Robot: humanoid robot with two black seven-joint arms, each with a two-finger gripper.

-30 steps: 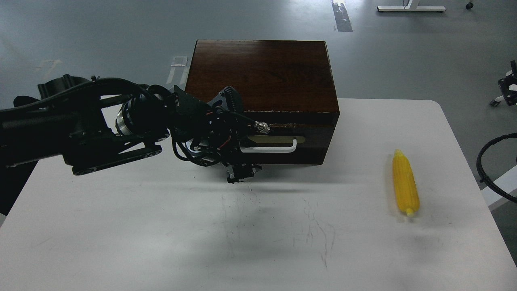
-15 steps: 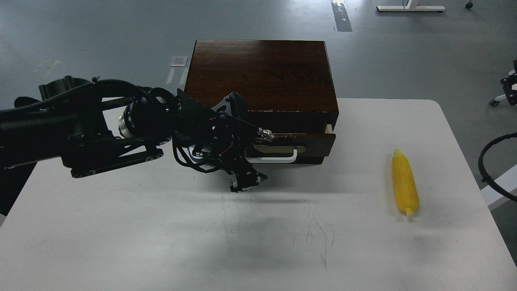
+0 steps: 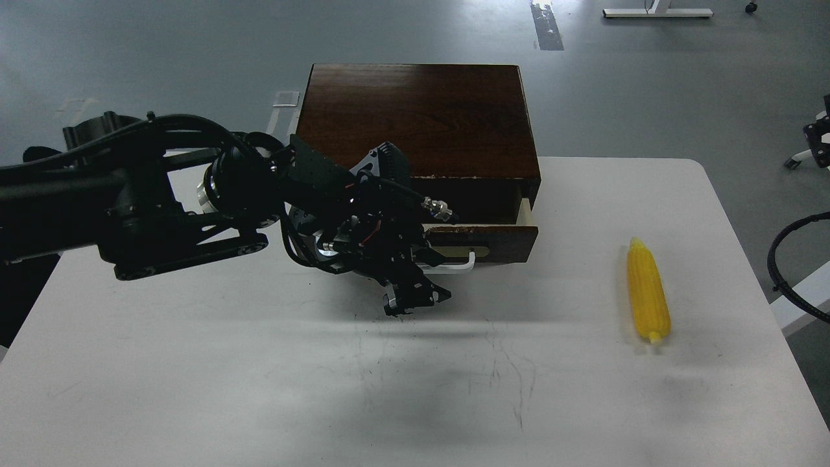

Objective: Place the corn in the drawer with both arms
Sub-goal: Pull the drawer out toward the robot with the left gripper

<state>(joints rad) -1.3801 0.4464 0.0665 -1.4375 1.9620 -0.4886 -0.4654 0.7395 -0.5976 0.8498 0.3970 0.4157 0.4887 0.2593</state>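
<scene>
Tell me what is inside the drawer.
The drawer is pulled partly out; only one pale side and a dark gap show. The box top and left gripper cover its inside. The corn lies on the table.

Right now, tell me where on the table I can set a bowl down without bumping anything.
The whole near half of the table is bare, from the front edge up to the left tool and the corn. A narrower strip lies free between the box and the corn. It is crowded at the drawer front, where the left arm hangs.
</scene>
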